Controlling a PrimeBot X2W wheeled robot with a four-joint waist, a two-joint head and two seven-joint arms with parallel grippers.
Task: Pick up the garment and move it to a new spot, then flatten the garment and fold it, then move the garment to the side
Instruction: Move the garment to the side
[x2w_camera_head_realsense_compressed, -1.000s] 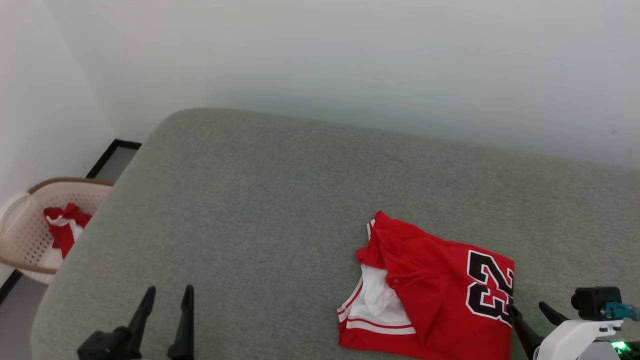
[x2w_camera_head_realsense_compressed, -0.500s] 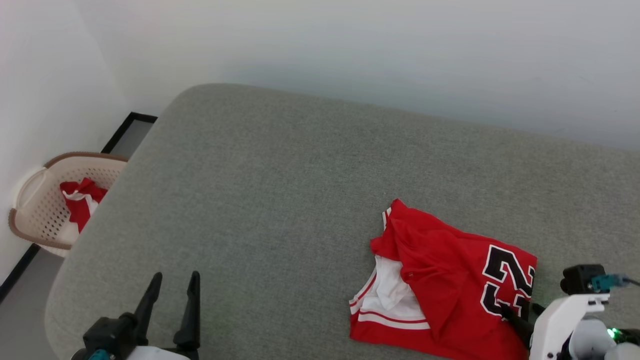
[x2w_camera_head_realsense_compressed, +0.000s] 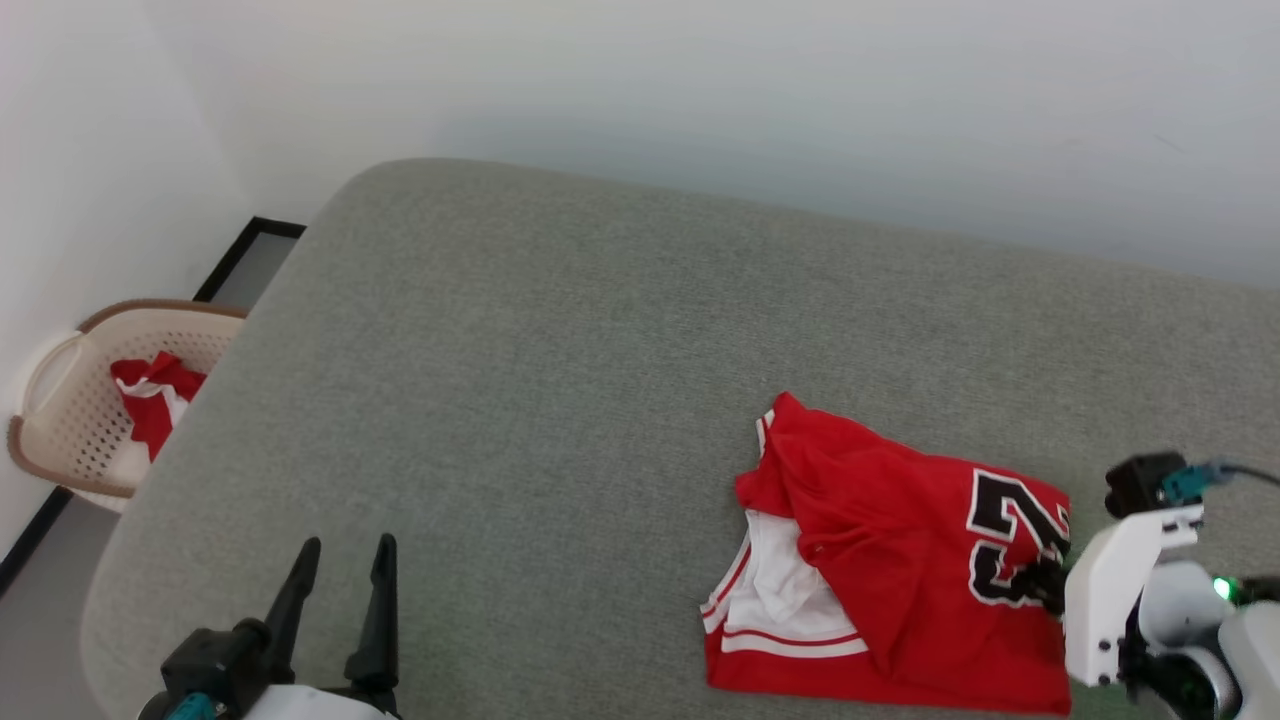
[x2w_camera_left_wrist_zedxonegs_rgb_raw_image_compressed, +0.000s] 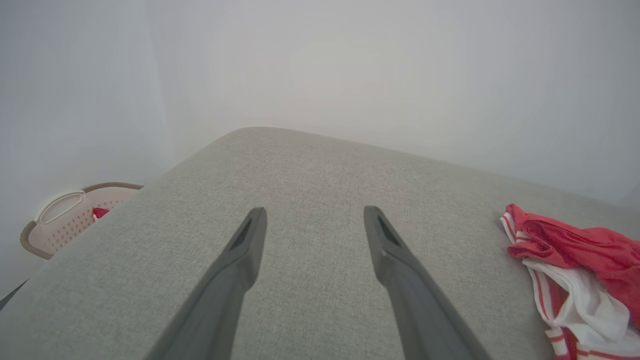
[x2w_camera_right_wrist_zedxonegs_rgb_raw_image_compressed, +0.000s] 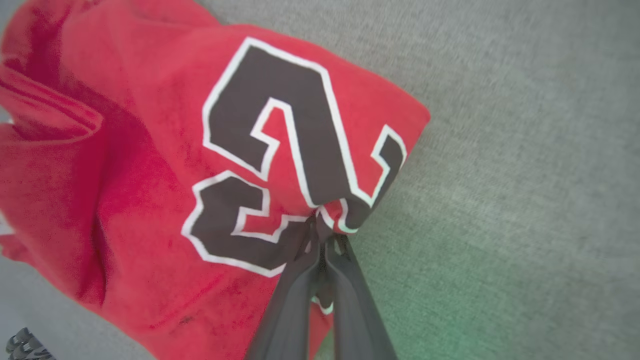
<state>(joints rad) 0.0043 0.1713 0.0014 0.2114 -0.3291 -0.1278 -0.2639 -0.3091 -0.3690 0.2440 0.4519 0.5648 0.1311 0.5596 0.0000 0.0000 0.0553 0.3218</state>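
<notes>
The garment (x2w_camera_head_realsense_compressed: 880, 560), a red jersey with white sleeve parts and a black "23", lies loosely folded on the right of the grey cushion (x2w_camera_head_realsense_compressed: 550, 380). My right gripper (x2w_camera_head_realsense_compressed: 1045, 585) is shut on its right edge at the number. In the right wrist view the fingers (x2w_camera_right_wrist_zedxonegs_rgb_raw_image_compressed: 325, 235) pinch a bunch of the printed fabric (x2w_camera_right_wrist_zedxonegs_rgb_raw_image_compressed: 125, 175) together. My left gripper (x2w_camera_head_realsense_compressed: 346, 545) hovers open over bare cushion at the lower left, well apart from the jersey. The left wrist view shows its spread fingers (x2w_camera_left_wrist_zedxonegs_rgb_raw_image_compressed: 315, 212) and the garment's (x2w_camera_left_wrist_zedxonegs_rgb_raw_image_compressed: 575, 250) striped edge at the far right.
A cream laundry basket (x2w_camera_head_realsense_compressed: 60, 440) with a red cloth (x2w_camera_head_realsense_compressed: 150, 400) in it stands on the floor past the cushion's left edge, also seen as the basket (x2w_camera_left_wrist_zedxonegs_rgb_raw_image_compressed: 60, 220). A pale wall runs behind the cushion. Bare cushion stretches left of and behind the garment.
The right gripper went from open beside the garment's edge to shut on the fabric at the number, bunching it. The head camera shifted. The left gripper stayed open.
</notes>
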